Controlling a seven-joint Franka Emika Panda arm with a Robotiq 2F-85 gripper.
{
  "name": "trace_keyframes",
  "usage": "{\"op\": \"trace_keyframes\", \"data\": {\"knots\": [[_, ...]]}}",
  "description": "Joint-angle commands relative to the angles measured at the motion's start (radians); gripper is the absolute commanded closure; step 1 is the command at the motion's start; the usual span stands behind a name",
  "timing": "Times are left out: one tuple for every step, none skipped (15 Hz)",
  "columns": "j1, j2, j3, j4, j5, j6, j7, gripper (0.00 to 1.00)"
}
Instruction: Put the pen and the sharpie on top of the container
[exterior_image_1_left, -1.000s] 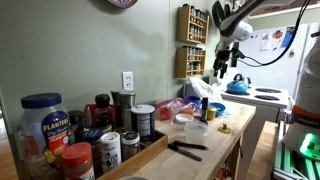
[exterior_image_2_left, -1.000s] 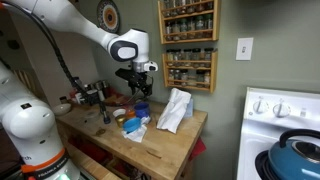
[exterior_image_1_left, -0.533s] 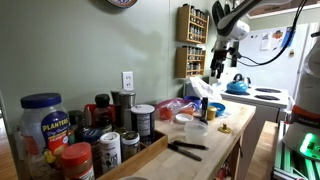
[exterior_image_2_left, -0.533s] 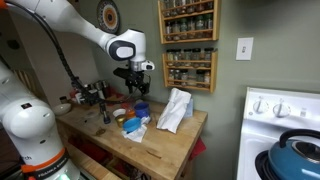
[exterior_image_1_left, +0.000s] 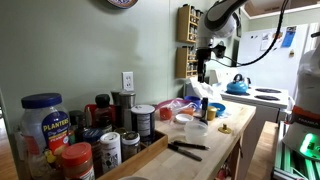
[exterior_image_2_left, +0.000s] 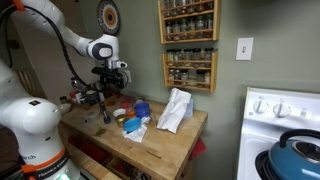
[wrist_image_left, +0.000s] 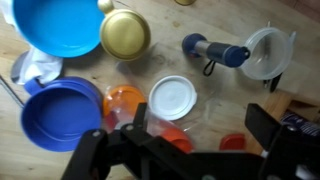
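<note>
The container (wrist_image_left: 172, 97) is a squat translucent tub with an open top. It stands on the wooden table, and in an exterior view (exterior_image_1_left: 196, 128) it sits mid-table. Two slim dark things (exterior_image_1_left: 187, 150), apparently the pen and the sharpie, lie on the table in front of it. In the wrist view a dark blue marker-like thing (wrist_image_left: 215, 52) with a grey middle lies just left of the container. My gripper (wrist_image_left: 200, 128) is open and empty. It hangs well above the table in both exterior views (exterior_image_1_left: 203, 72) (exterior_image_2_left: 108, 88), with the container just left of its centre.
Blue bowls (wrist_image_left: 60, 110) (exterior_image_2_left: 140, 108), a gold lid (wrist_image_left: 125, 32), an orange cup (wrist_image_left: 125, 100) and a clear cup (wrist_image_left: 270, 50) crowd the table. A white cloth (exterior_image_2_left: 175, 108) lies near the stove side. Jars (exterior_image_1_left: 45, 125) stand at one end. A spice rack (exterior_image_2_left: 190, 45) hangs on the wall.
My gripper has moved sideways along the table, away from the spice rack and toward the end with the jars. Nothing on the table has moved.
</note>
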Motion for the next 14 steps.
{"op": "trace_keyframes", "data": {"knots": [[0.087,0.057,0.075,0.008,0.052,0.002,-0.02,0.0],[0.102,0.07,0.091,0.011,0.053,0.012,-0.037,0.0],[0.073,0.034,0.078,0.003,0.029,-0.001,-0.002,0.0],[0.089,0.046,0.095,0.007,0.032,-0.002,-0.002,0.0],[0.097,0.055,0.103,0.009,0.032,-0.001,-0.003,0.0],[0.099,0.061,0.105,0.012,0.033,-0.001,-0.004,0.0],[0.098,0.064,0.103,0.014,0.033,-0.001,-0.008,0.0],[0.097,0.066,0.102,0.016,0.033,-0.001,-0.011,0.0],[0.115,0.08,0.115,0.026,0.039,0.015,-0.037,0.0],[0.13,0.091,0.133,0.031,0.031,0.031,-0.047,0.0],[0.148,0.102,0.159,0.033,0.015,0.056,-0.061,0.0],[0.163,0.111,0.184,0.032,0.001,0.086,-0.061,0.0],[0.178,0.12,0.205,0.033,-0.005,0.11,-0.067,0.0],[0.193,0.132,0.231,0.031,-0.022,0.143,-0.069,0.0]]}}
